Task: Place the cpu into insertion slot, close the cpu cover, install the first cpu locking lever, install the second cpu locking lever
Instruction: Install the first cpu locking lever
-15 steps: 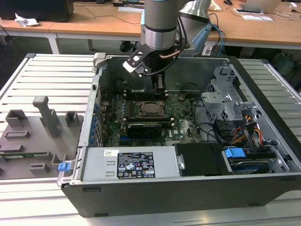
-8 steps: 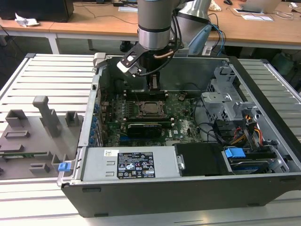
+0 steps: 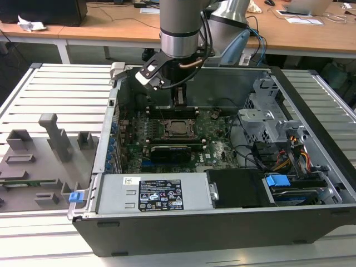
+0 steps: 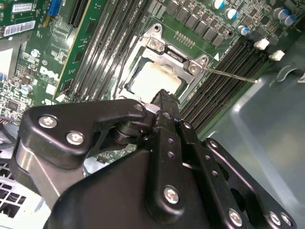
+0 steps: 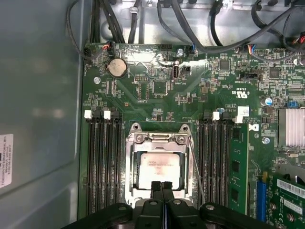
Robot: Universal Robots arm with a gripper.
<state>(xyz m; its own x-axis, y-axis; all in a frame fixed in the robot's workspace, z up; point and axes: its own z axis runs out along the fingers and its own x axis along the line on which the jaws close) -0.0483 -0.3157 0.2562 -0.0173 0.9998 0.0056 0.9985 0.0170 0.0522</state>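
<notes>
Now, cpu (image 5: 159, 168) seated, hand (image 5: 162, 185) close above, prob. not touching.

One cpu (image 5: 159, 171) lies under one cpu cover (image 5: 130, 164). Two screws (image 5: 139, 138) sit on the cover's bar just beyond the cpu. One thin cpu locking lever (image 5: 194, 162) runs just beside the cpu. Four empty memory slots (image 5: 102, 162) lie on one side of the cpu. On its other side are what look like three more empty slots and one green memory module (image 5: 237, 164). There are four white slot latches (image 5: 87, 114), two to each side of the cpu. One coin cell battery (image 5: 116, 67) sits farther from the cpu. The exterior view shows one open computer case (image 3: 183, 233), one power supply (image 3: 158, 194) between the cpu and the case's near wall, and two blue tabs (image 3: 276, 181), both well apart from the cpu.
</notes>
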